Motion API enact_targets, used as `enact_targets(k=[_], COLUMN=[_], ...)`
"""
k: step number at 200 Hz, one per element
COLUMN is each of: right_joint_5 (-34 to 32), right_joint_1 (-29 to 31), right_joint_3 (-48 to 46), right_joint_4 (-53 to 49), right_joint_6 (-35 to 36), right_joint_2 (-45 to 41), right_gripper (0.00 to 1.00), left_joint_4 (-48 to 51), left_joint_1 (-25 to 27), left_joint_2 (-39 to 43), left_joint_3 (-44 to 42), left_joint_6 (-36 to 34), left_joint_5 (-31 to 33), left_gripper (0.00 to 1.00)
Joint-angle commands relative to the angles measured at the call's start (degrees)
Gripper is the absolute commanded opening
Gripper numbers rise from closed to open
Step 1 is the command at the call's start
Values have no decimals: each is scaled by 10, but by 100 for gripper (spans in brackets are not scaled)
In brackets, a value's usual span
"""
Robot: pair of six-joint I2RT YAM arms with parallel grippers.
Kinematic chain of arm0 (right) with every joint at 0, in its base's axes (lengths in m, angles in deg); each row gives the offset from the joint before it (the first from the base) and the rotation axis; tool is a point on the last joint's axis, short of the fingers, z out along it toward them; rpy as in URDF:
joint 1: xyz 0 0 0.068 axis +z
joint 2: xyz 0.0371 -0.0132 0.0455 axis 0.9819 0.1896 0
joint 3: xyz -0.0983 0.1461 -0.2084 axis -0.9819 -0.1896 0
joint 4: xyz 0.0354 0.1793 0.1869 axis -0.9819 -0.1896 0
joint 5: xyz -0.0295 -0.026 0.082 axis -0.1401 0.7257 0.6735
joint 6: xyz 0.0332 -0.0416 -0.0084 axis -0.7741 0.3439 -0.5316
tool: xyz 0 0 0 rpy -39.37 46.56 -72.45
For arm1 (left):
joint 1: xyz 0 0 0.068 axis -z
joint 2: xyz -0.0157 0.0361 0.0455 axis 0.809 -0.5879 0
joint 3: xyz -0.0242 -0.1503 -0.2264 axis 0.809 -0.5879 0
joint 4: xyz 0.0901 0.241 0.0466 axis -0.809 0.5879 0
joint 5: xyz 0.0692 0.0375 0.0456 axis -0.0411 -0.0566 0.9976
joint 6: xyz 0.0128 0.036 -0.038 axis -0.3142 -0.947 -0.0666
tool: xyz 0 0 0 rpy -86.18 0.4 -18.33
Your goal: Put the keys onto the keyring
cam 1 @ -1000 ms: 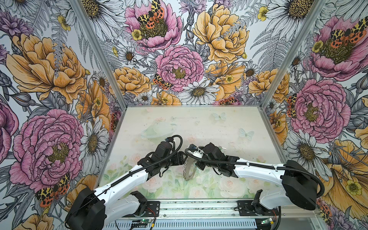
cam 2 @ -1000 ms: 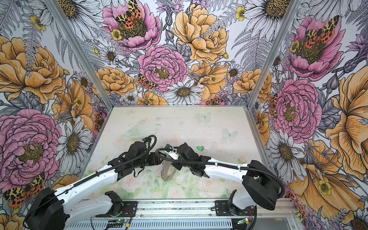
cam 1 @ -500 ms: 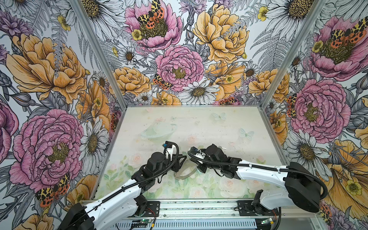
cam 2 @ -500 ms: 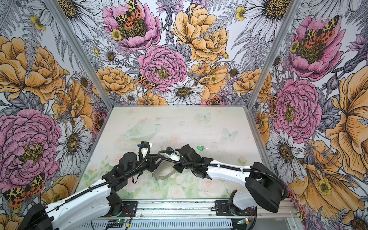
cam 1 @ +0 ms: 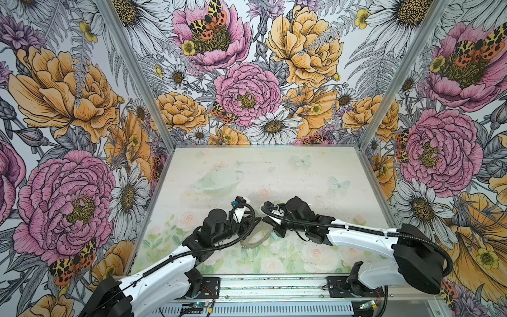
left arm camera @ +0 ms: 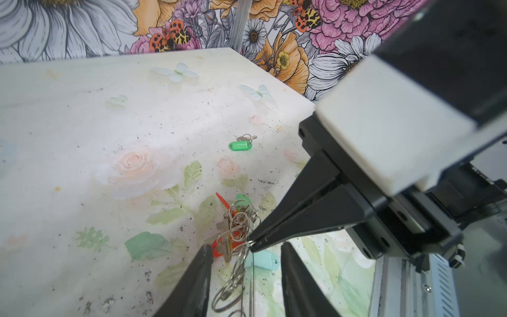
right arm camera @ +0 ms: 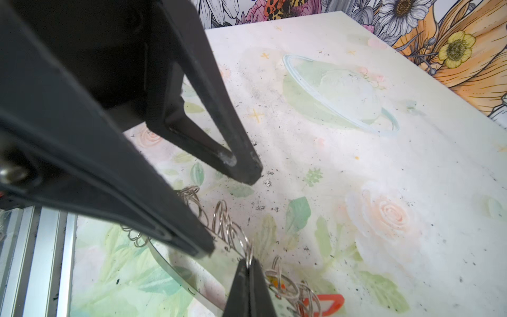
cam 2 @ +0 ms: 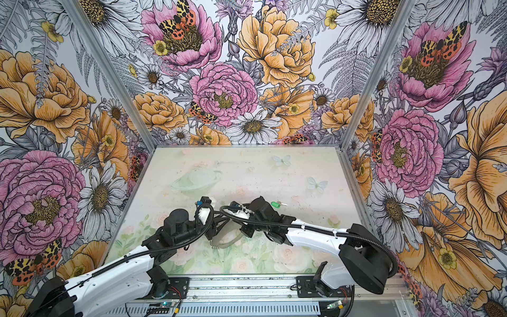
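The keyring (cam 1: 256, 237) is a flat shiny hoop fringed with small silver rings, tilted low over the table front; it also shows in the right wrist view (right arm camera: 189, 263). My right gripper (right arm camera: 249, 267) is shut on one small ring at the hoop's edge. My left gripper (left arm camera: 246, 247) is open, its fingers (left arm camera: 192, 282) straddling the hoop and ring chain without touching them. Keys (left arm camera: 227, 238) with a red tag (left arm camera: 216, 251) and a teal tag (left arm camera: 262, 260) hang in the chain. A green-tagged key (cam 2: 275, 204) lies loose on the table behind the right arm.
The pale floral table (cam 1: 274, 170) is walled on three sides by flowered panels. A metal rail (cam 1: 274, 286) with both arm bases runs along the front edge. The loose green-tagged key (left arm camera: 241, 144) is the only other object on the table.
The keyring has swung from hanging upright between the grippers to lying tilted low over the table. The left arm has risen a little, its jaws narrower. The right grip holds.
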Motion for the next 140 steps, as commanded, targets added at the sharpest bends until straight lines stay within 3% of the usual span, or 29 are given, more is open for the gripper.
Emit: enact_targets(k=[1,26,41,68,86,106,140], right_joint_5=[29,46,58,65,74,84,85], right_joint_1=[-15,-24,-35,-43,-46,-49,-49], right_joint_3=[4,7,1,-10,-10,-11,-7], right_joint_4=[2,-22,-27,-21,-23,-24,-28], right_joint_6=[28,47,59,78,89,103,114], right_joint_2=[-31,-40,-51,-60,-61,-61,-61], right_gripper=[0,0,0,0,0,0,0], left_joint_4=[-41,-49,-49,-82,-85,-75,-61], left_joint_1=[1,-9,-27,-78,-84,-82,-79], left_joint_2=[3,-22,-35,-63,-96,-121,-118], left_joint_3=[-12,1,14,26,37,53,48], left_joint_6=[-85,-121,-135,-112,-114,-118,-133], left_joint_5=[-55,-108,-133,-211,-244,-249,-243], left_gripper=[46,44,37,33,29,24,29])
